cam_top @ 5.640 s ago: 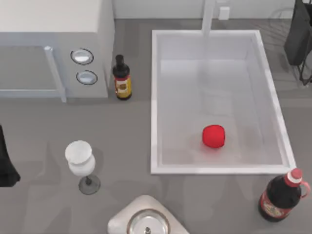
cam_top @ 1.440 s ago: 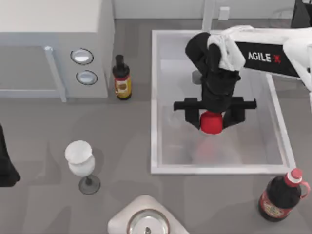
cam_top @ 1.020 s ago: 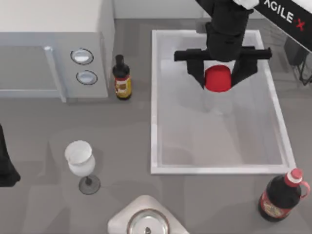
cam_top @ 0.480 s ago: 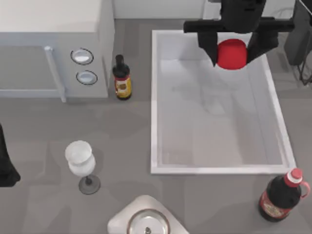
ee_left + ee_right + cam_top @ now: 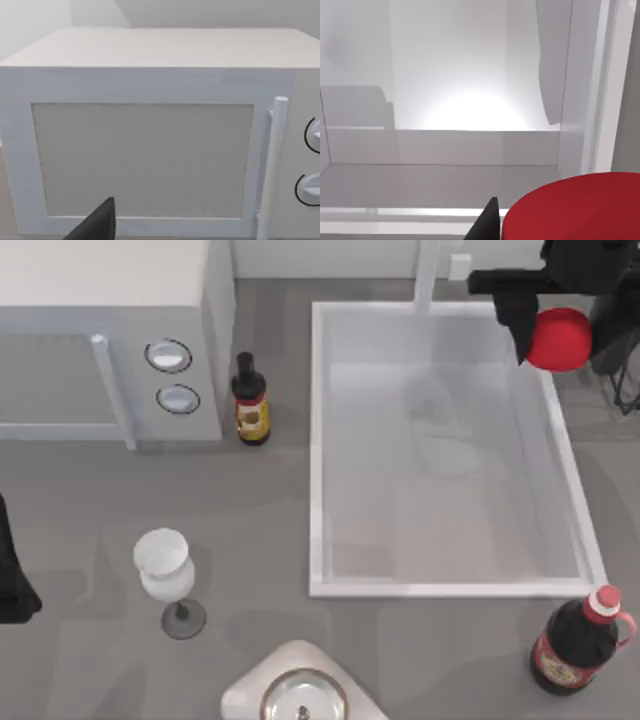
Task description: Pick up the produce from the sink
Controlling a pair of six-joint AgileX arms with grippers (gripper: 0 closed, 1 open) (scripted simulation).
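The bright-red rounded produce [image 5: 560, 339] hangs high over the sink's back right corner, held between the black fingers of my right gripper [image 5: 558, 332], which is shut on it. In the right wrist view the produce [image 5: 575, 207] looms large beside one dark fingertip [image 5: 487, 222], with the sink's white walls and floor [image 5: 445, 180] below. The sink [image 5: 318, 450] is a big white rectangular basin with a pale grey floor and a faucet post [image 5: 428, 275] at its back. My left arm [image 5: 12, 575] sits parked at the left edge of the table; one dark finger [image 5: 97, 225] of it shows in the left wrist view.
A white microwave-like box [image 5: 110, 335] stands at the back left, a small dark bottle [image 5: 250, 400] beside it. A wine glass [image 5: 167, 575] stands front left, a round lidded pot [image 5: 300, 695] at the front edge, and a red-capped dark bottle [image 5: 580, 640] front right.
My right gripper closed on the produce on the sink floor and lifted it, then carried it up and toward the sink's back right corner. The sink floor now lies bare.
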